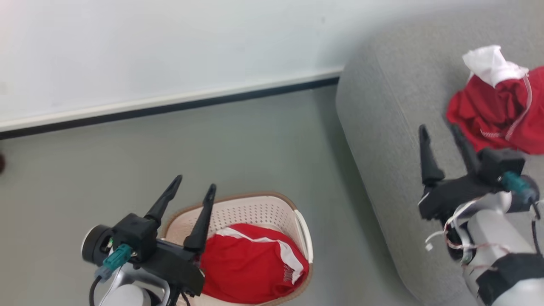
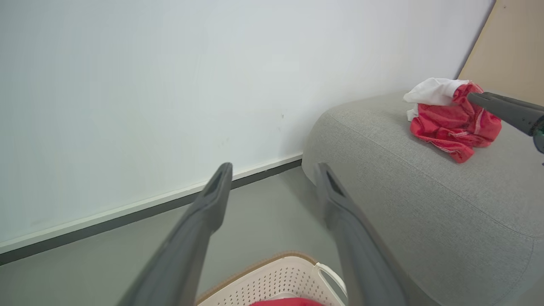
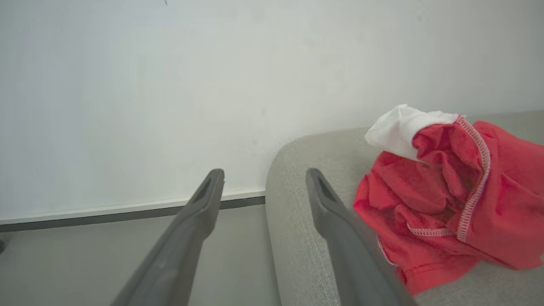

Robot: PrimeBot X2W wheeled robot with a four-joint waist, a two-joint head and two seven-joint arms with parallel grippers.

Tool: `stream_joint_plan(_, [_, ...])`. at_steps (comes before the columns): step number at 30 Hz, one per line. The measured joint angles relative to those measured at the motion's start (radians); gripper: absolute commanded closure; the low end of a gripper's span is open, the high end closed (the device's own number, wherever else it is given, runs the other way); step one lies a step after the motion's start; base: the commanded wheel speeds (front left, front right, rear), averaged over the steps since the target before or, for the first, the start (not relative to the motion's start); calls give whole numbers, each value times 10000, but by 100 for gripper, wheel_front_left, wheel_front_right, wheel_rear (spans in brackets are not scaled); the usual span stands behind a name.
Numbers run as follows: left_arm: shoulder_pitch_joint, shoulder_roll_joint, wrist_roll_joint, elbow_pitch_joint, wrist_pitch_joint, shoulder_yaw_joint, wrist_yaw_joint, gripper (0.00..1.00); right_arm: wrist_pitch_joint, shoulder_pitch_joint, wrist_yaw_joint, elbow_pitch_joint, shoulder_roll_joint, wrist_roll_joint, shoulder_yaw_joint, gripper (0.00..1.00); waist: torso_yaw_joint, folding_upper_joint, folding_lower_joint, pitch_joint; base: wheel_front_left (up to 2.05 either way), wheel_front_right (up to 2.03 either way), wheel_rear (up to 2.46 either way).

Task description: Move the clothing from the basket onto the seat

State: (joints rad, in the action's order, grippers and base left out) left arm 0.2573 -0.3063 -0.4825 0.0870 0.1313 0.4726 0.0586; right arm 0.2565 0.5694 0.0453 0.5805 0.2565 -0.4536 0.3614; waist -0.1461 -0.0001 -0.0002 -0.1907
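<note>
Nearest, at the left, the left tool [image 1: 195, 181] is seen with its two dark fingers spread wide and nothing held between them. It is poised above the near-left part of the basket [image 1: 255, 210]. The basket is set on the grey floor [image 1: 212, 144], just left of the seat [image 1: 382, 127]. A red garment with white stripes [image 1: 250, 267] is found crumpled inside the basket, so that most of the basket's bottom is covered by it. A white handle [image 1: 307, 238] is carried on the basket's right side.

At the near right, the right tool [image 1: 438, 127] is held over the seat, its fingers likewise spread wide and empty. Just beyond and to the right of its fingertips a second red garment [image 1: 488, 110] is bunched on the grey upholstery, edged with white piping. Whether the nearer finger is touched by this heap cannot be told. A small white cloth [image 1: 488, 63] is perched on the far side of the heap, in contact with it.

Farther off, the floor is bounded by a dark baseboard [image 1: 170, 106], and behind it a plain white wall [image 1: 170, 42] is seen.
</note>
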Motion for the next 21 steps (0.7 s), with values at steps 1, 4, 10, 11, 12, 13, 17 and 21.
stream_joint_plan(1, [-51, 19, -19, 44, 35, -54, 52, 0, 0, -132, 0, -165, -2, 58, 38, 0, 63, 0, 0, 81, 0, 0, 0])
stream_joint_plan(4, [-243, 44, -100, 138, 125, -230, 165, 0, 2, -530, 107, -614, -29, 96, 107, 0, 248, 0, 0, 325, 0, 0, 0])
stream_joint_plan(10, [-724, 67, -219, 395, 230, -585, 341, 0, 2, -1297, 261, -1390, -17, 188, 144, 0, 573, 0, 0, 830, 0, 0, 0])
stream_joint_plan(11, [-816, 73, -257, 408, 295, -665, 382, 0, 0, -1405, 263, -1486, -17, 190, 153, 0, 622, -1, 0, 909, 0, 0, 0])
stream_joint_plan(12, [-895, 65, -268, 433, 303, -748, 384, 0, 2, -1503, 265, -1574, -19, 192, 157, 0, 668, 0, 0, 988, 0, 0, 0])
stream_joint_plan(13, [-995, 58, -268, 437, 309, -825, 397, 0, 0, -1591, 301, -1643, -21, 192, 173, 0, 712, -1, 0, 1066, 0, 0, 0])
stream_joint_plan(17, [-1360, 48, -347, 472, 391, -1135, 476, 0, -23, -1926, 353, -1948, 2, 190, 176, 0, 856, -1, 0, 1344, 0, 0, 0])
stream_joint_plan(21, [-1588, 23, -380, 458, 481, -1480, 564, 0, -219, -2229, 430, -2215, 58, 184, 167, 0, 964, 0, 1, 1556, 0, 0, 0])
